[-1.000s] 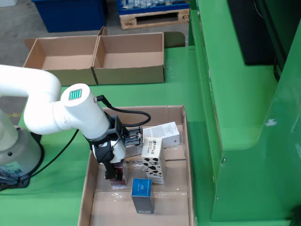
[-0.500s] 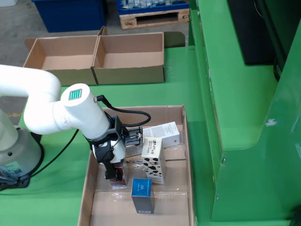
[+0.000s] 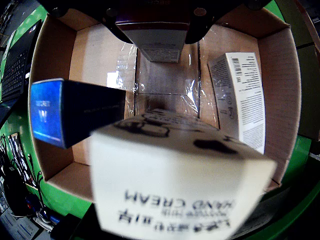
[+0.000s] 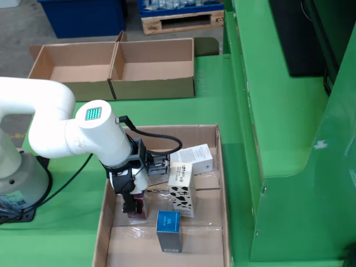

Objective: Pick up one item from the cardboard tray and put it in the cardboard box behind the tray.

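The fingers (image 4: 135, 204) gripped a dark red carton (image 4: 138, 207), at nine o'clock of the hand-cream box (image 4: 182, 188); light, stiff, held across flat sides.

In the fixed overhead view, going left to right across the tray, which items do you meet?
Dark red box in the gripper → blue box → cow-print box → white box lying flat.

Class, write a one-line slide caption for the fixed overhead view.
White arm's gripper clamps a dark red carton in the cardboard tray.
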Tool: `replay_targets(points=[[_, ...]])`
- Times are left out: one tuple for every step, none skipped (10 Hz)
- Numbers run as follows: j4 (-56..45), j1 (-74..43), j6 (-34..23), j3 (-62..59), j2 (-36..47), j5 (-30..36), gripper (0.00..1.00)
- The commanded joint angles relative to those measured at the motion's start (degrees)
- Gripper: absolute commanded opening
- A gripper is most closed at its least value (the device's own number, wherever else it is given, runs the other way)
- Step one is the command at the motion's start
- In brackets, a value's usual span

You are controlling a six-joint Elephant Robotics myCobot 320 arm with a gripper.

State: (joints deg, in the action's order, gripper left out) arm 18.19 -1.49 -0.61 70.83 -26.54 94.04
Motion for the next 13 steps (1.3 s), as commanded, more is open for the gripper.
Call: replay_targets(points=[[-25.2, -1.2, -0.3, -31.9, -1.5, 0.5, 0.0], [-32.2, -1.3, -0.5, -42.4, -4.5, 0.3, 0.0], [-42.1, -1.6, -0.7, -58.8, -10.6, 0.5, 0.0], [-45.9, -1.6, 0.1, -70.8, -15.2, 0.0, 0.0], [-43.9, -1.3, 0.7, -70.8, -14.3, -0.7, 0.0], [-43.9, -1.3, 0.7, -70.8, -14.3, -0.7, 0.0], [-38.1, -0.8, 2.0, -70.8, -12.6, -2.2, 0.0], [-38.1, -0.8, 2.0, -70.8, -12.6, -2.2, 0.0], [-27.5, -1.3, 2.0, -70.8, -12.3, -4.2, 0.0], [-27.5, -1.3, 2.0, -70.8, -12.3, -4.2, 0.0], [-15.7, -0.3, 2.0, -70.8, -13.0, -10.1, 0.0], [-15.7, -0.3, 2.0, -70.8, -13.0, -10.1, 0.0], [-9.4, 0.8, 1.2, -70.8, -12.6, -14.7, 0.0]])
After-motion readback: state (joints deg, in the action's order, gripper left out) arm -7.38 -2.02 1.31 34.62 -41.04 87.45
